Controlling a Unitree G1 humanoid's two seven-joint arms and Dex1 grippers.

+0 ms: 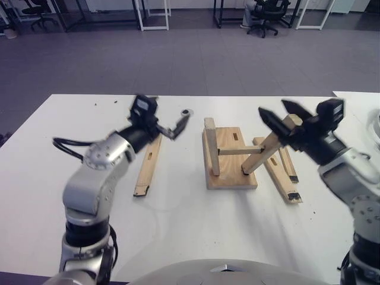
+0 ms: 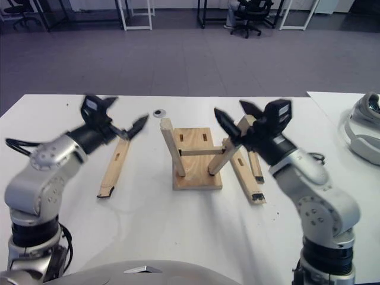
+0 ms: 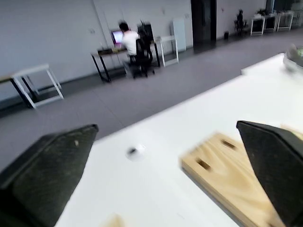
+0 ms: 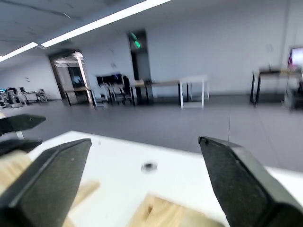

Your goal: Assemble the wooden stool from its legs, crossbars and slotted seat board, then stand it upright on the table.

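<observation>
Plainly, the pale slotted wooden seat board (image 1: 233, 175) lies flat mid-bench, two square wooden legs (image 1: 211, 147) standing in it with a thin crossbar (image 1: 240, 151) between. The left pincer (image 2: 126, 114) hangs wide open over a loose flat leg (image 1: 147, 169). The right pincer (image 2: 229, 108) gapes beside the tilted leg's top. The right eye adds a white headset (image 2: 362, 127) at the white bench's (image 1: 196, 237) right end. Grey floor and black office chairs (image 1: 264, 15) lie behind.

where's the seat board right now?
Head views: the seat board lies flat mid-way across the table, two legs and a crossbar standing on it, a loose bar to its left, two loose pieces to its right.
</observation>
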